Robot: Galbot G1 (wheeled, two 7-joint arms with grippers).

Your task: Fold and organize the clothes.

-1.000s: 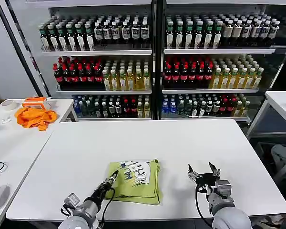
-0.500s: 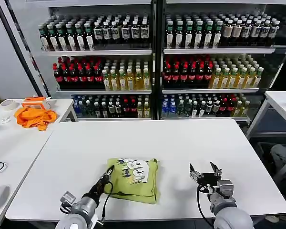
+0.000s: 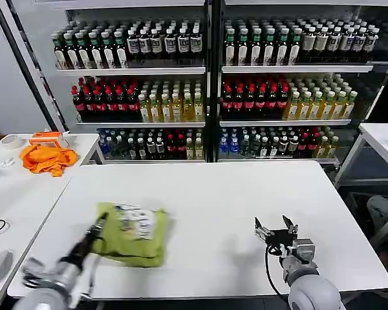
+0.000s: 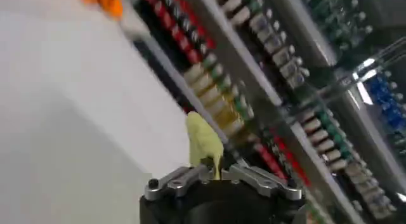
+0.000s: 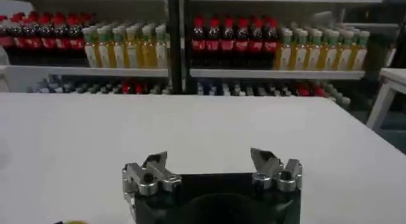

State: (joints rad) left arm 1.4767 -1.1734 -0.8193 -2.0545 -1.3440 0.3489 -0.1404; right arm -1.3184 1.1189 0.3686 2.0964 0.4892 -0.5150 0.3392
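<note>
The left gripper [image 3: 98, 225], clamped on the folded lime T-shirt [image 3: 130, 234], holds it near-left above the white table [image 3: 233, 194], while the right gripper [image 3: 276, 234] hovers near-right, jaws apart.

The T-shirt [image 3: 130, 234] pinched in the left gripper [image 3: 98, 226] is lime, with a white and dark printed patch on top. The table [image 3: 226, 200] is plain white. An orange cloth [image 3: 47, 157] lies far beyond the jaws.
</note>
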